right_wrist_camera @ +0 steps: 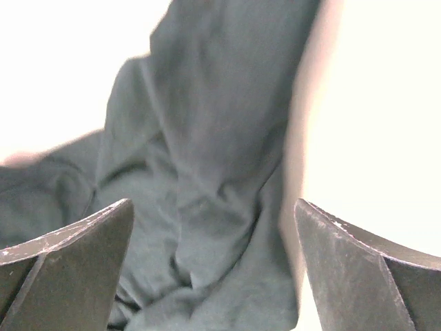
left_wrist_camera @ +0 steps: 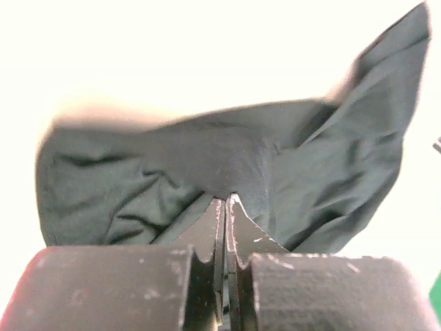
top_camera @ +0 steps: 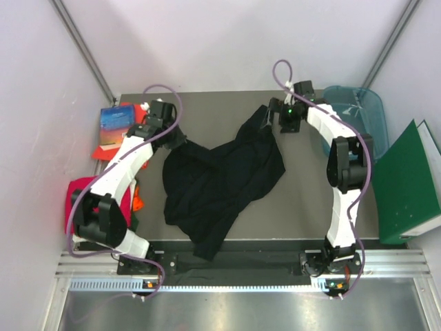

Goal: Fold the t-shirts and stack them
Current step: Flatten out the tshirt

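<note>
Left gripper (left_wrist_camera: 225,201) pinches the black t-shirt (top_camera: 220,181); right gripper (right_wrist_camera: 213,208) gapes wide at its corner: close there, then spread evenly

On the table (top_camera: 303,200), the large t-shirt (top_camera: 220,179) lies central, the folded t-shirt (top_camera: 77,192) far left.

A green binder (top_camera: 408,185) is standing at the table's (top_camera: 303,200) right edge, a teal bin (top_camera: 364,109) (translucent) sitting behind it; a blue book (top_camera: 115,125) is lying far left.

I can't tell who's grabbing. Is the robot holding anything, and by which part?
The left tool pinches the black t-shirt at a bunched edge. The right tool is open, holding nothing.
</note>
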`<state>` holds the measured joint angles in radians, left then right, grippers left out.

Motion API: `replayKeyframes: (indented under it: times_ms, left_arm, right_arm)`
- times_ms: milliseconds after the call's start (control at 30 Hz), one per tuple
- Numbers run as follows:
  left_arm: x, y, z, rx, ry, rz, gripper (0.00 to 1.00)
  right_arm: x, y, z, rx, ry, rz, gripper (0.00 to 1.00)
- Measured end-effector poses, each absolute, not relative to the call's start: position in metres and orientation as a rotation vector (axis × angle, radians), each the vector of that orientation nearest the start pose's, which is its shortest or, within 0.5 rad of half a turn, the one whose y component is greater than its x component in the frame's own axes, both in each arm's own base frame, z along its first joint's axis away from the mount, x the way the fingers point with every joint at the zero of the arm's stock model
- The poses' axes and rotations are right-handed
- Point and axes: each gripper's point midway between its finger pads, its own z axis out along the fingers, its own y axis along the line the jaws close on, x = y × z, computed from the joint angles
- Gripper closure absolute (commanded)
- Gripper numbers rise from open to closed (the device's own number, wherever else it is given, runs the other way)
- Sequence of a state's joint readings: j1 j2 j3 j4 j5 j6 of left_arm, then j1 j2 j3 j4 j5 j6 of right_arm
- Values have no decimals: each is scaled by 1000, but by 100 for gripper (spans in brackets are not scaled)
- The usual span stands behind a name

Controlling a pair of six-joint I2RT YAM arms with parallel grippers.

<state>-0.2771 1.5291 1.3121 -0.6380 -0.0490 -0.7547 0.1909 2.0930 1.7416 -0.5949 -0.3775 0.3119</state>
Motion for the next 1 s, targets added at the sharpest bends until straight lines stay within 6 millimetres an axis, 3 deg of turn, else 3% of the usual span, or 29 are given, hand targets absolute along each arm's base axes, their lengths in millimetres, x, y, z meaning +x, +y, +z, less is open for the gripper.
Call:
replayKeyframes:
  times_ms: [100,167,300,433,567,767,833,867,900,967,1000]
  left_arm:
    - [389,-119,209,-611,2299,-419,100]
    - [387,-113,219,-619,2274,-419,100]
    - [375,-106,226,-630,2276,-407,100]
    - [361,-104,241,-620,2261,-421,100]
    - [349,-104,252,-602,2237,-459,100]
    - [338,-109,244,-579,2284,-489,100]
    - [337,-110,243,-570,2295,-497,100]
    - [337,-111,242,-563,2301,-501,100]
    - [337,-113,241,-553,2309,-507,100]
    - [337,-114,239,-541,2322,-509,100]
    - [338,-115,237,-536,2331,-508,100]
  right_arm:
    - [514,162,119,61,2470,712,1]
    - [537,159,124,92,2417,734,2]
    - [575,165,105,147,2362,787,4]
    - [592,180,59,196,2402,818,5]
    - [608,195,62,188,2353,817,6]
    - [619,212,60,178,2308,765,13]
    - [626,216,60,173,2283,748,32]
    - [631,216,59,180,2268,731,61]
    - [632,218,58,176,2263,731,77]
    - [634,218,55,182,2260,718,100]
    - [634,219,50,190,2267,713,100]
